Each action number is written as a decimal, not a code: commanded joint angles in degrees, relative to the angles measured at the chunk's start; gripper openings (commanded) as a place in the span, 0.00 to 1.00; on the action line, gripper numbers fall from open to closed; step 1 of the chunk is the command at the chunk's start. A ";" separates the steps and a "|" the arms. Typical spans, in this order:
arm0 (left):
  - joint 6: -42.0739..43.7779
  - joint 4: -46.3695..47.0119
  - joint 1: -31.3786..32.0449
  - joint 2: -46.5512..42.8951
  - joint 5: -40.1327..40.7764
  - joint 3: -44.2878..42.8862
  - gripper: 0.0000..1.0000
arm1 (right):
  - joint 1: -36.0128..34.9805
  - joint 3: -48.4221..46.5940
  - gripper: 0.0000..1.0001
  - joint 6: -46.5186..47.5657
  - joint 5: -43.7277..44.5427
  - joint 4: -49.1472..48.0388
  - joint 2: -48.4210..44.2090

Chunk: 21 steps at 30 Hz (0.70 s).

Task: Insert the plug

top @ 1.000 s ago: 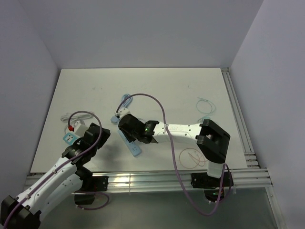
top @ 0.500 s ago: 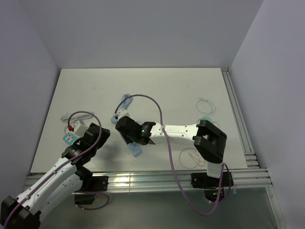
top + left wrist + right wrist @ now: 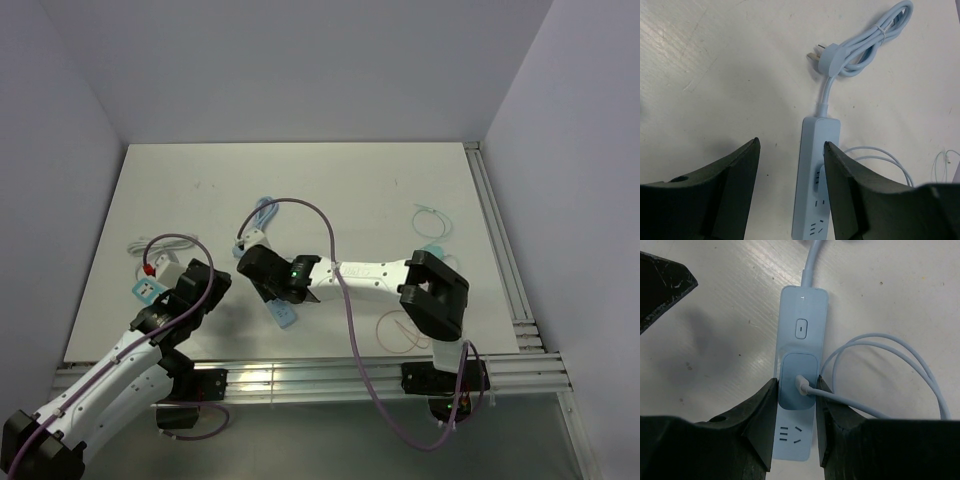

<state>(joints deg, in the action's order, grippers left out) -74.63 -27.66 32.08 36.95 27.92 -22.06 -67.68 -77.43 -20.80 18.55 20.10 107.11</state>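
"Where is the long light-blue plastic power strip (image 3: 287, 314)?"
"Under the black right gripper (image 3: 262, 272). Only its near end sticks out."
"And the small white block with a red bit (image 3: 158, 274)?"
"Left of the strip, just beside the black left gripper (image 3: 200, 275)."

White table (image 3: 380, 185), scuffed and lightly marked. Flat near the front middle: pale blue power strip (image 3: 801, 335), pale lead (image 3: 802, 385) entering the plug gripped above it. Beyond it, bundled blue cord (image 3: 880, 35), tied, plug (image 3: 830, 57) resting on the surface. Far left: white cable loop (image 3: 160, 240). Right: teal tie loop (image 3: 432, 220); nearer the front, thin pink loop (image 3: 400, 328).
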 commanded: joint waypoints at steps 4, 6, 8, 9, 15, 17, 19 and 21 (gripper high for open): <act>0.54 0.15 0.09 -1.44 0.73 0.09 0.60 | -0.79 -4.75 0.00 -0.65 2.02 2.22 3.72; 0.54 -0.20 0.01 -1.97 0.99 0.09 0.59 | -1.05 -5.10 0.00 -0.56 2.81 2.84 4.24; 0.45 -0.46 0.01 -2.32 1.17 0.00 0.60 | -1.40 -5.19 0.00 -0.47 4.21 4.07 4.95; 0.45 -0.64 0.09 -2.67 1.26 0.00 0.59 | -1.92 -5.28 0.00 -0.47 5.87 4.68 5.30; 0.63 -0.55 0.01 -3.46 1.35 0.09 0.60 | -3.86 -2.03 0.00 -2.75 8.78 5.22 8.81; 0.71 -0.64 0.01 -3.46 1.34 0.00 0.60 | -4.74 -0.63 0.00 -4.16 9.93 5.13 10.57; 0.71 -0.99 0.01 -3.37 1.43 -0.08 0.60 | -6.06 0.78 0.00 -6.27 9.58 4.34 12.41; 0.80 -1.08 0.01 -3.64 1.61 -0.08 0.60 | -6.59 0.88 0.00 -7.50 9.49 4.42 13.99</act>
<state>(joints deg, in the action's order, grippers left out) -74.59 -28.42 32.08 33.93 28.21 -22.06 -73.34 -80.95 -22.79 32.14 21.41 112.97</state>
